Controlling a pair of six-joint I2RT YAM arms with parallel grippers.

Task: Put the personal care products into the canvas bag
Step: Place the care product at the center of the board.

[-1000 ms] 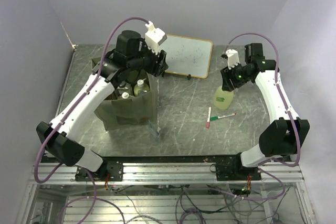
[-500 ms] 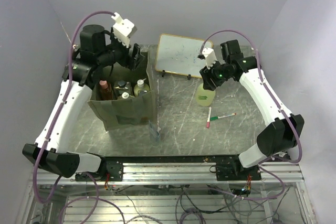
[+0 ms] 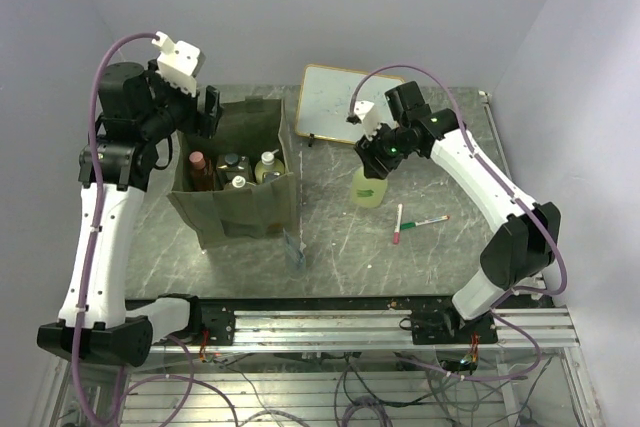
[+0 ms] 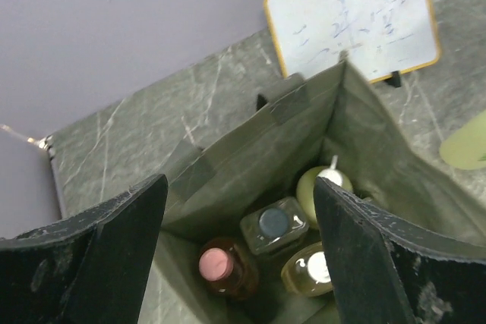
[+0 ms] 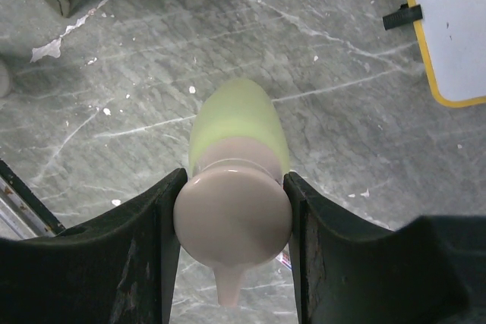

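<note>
Canvas bag [image 3: 250,212]: four bottles [image 4: 273,223] are sitting inside. Green pump bottle [image 3: 367,190]: your right gripper [image 5: 231,214] is clamping it, outside the bag. Your left gripper [image 4: 239,184] is hanging spread, empty.

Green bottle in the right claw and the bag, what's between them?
Nothing: the top view shows only bare table between the green bottle and the bag. The whiteboard stands farther back.

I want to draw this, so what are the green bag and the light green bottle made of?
The canvas bag looks like matte olive fabric; its walls crease and fold. The green pump bottle is probably smooth plastic, with a glossy peach top.
</note>
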